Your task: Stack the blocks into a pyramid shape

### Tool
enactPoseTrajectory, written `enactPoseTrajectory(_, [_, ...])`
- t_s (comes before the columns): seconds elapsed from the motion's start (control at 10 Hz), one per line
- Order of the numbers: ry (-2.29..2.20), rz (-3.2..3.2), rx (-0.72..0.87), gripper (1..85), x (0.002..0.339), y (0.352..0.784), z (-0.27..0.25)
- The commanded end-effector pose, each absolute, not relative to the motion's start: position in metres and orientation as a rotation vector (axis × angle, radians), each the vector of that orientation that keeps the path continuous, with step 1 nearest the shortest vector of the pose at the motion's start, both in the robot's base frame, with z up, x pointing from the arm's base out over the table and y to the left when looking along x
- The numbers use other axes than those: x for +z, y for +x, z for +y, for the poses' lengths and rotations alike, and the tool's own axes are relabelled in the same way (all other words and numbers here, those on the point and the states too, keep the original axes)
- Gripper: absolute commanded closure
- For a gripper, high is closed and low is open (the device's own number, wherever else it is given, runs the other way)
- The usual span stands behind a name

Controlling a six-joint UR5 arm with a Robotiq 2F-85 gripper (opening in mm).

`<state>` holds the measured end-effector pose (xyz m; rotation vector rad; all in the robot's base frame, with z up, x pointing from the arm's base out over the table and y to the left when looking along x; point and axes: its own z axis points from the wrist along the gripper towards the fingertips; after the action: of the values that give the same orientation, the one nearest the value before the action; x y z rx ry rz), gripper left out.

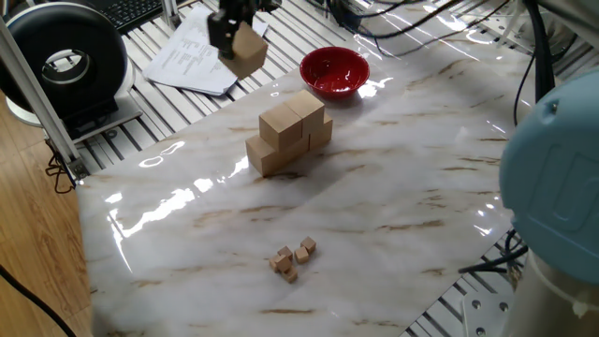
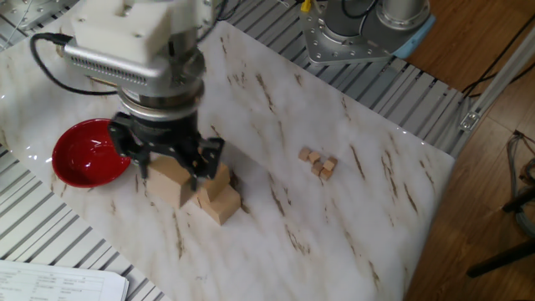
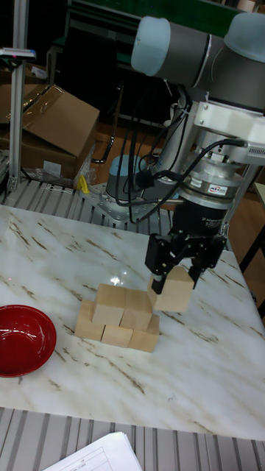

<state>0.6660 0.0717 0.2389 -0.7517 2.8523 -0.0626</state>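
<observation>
Nearest the lower edge of one fixed view, six tiny cubes (image 1: 294,258) lie in a loose cluster on the marble bench (image 1: 393,197), well apart from everything else. Toward the middle of the frame sits the pyramid shape (image 1: 288,133): a bottom row of large tan cubes with two more set on top of them, no single cube crowning it yet. In the tall fixed view that stack (image 3: 118,316) sits at centre left, with the red bowl (image 3: 22,340) at the left edge, near it but not touching. Beyond the stack in one fixed view, at the upper left, the gripper (image 1: 237,35) hangs in the air, pinching one of the blocks (image 1: 248,51) between its fingers, tilted and clear of the bench. From the tall fixed view the held cube (image 3: 173,289) hovers just to the right of the stack's top row, and I can't tell if they touch. Some papers (image 1: 193,58) lie past the bench at the upper left.
</observation>
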Motion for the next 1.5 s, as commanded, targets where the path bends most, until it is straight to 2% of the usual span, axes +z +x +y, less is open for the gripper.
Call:
enactPoseTrajectory(0.0, [-1.157, 2.724, -0.076, 84.7, 0.238, 0.662, 0.060])
enactPoseTrajectory(0.2, [-1.321, 2.626, -0.036, 84.7, 0.233, 0.662, 0.056])
enactPoseTrajectory(0.4, [-1.669, 2.434, -0.244, 84.7, 0.232, 0.680, 0.014])
enactPoseTrajectory(0.7, [-1.883, 2.230, -0.162, 84.3, 0.226, 0.677, 0.018])
enactPoseTrajectory(0.9, [-2.080, 2.153, -0.137, 84.7, 0.221, 0.657, 0.011])
enactPoseTrajectory(1.2, [-2.188, 2.094, 0.041, 84.7, 0.204, 0.626, 0.017])
enactPoseTrajectory(1.4, [-2.286, 2.140, 0.088, 84.7, 0.196, 0.606, 0.006])
